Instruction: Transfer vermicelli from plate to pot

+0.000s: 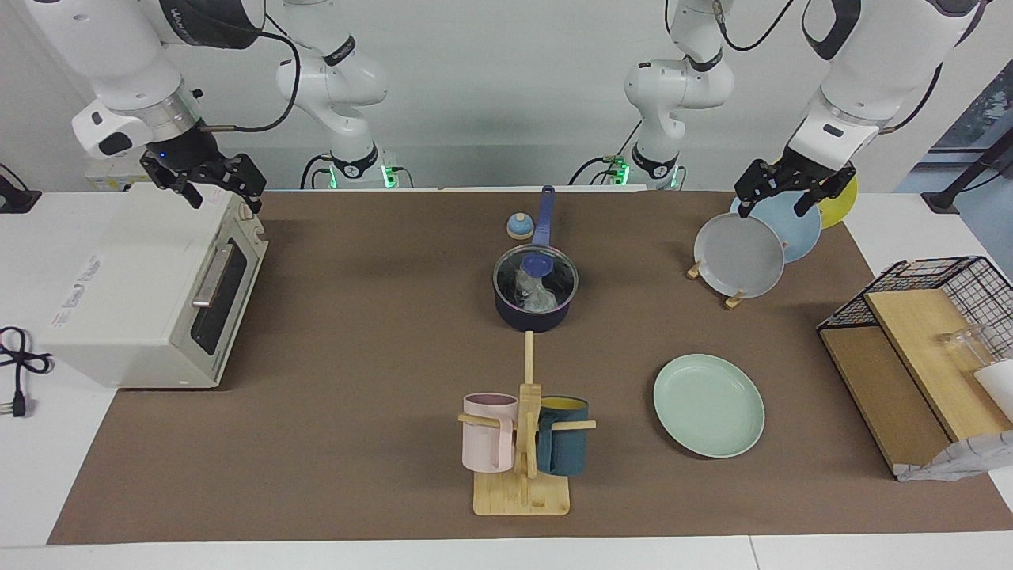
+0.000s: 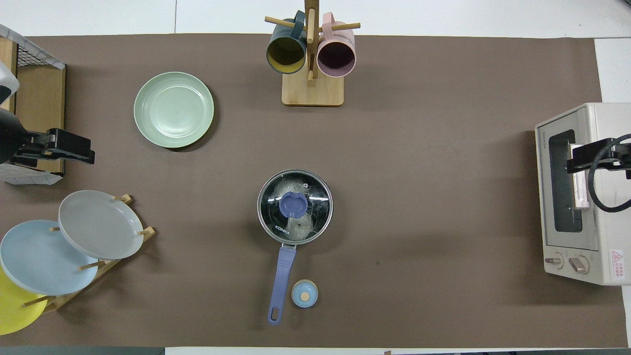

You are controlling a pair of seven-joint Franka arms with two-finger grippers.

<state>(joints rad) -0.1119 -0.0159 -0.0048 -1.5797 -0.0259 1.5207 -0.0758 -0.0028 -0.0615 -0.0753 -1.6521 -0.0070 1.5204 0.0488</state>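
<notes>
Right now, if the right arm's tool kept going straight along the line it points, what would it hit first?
Most likely the toaster oven. The right tool hangs open, tilted downward just over the oven's top edge above the door, with nothing between them. Depth is uncertain, so exactly where on the top it would land is unclear.

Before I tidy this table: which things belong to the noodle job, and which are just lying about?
Job: vermicelli, in the lidded pot; bare plate.
Lying about: toaster oven, mug tree, plate rack, wire basket, small blue timer.
</notes>
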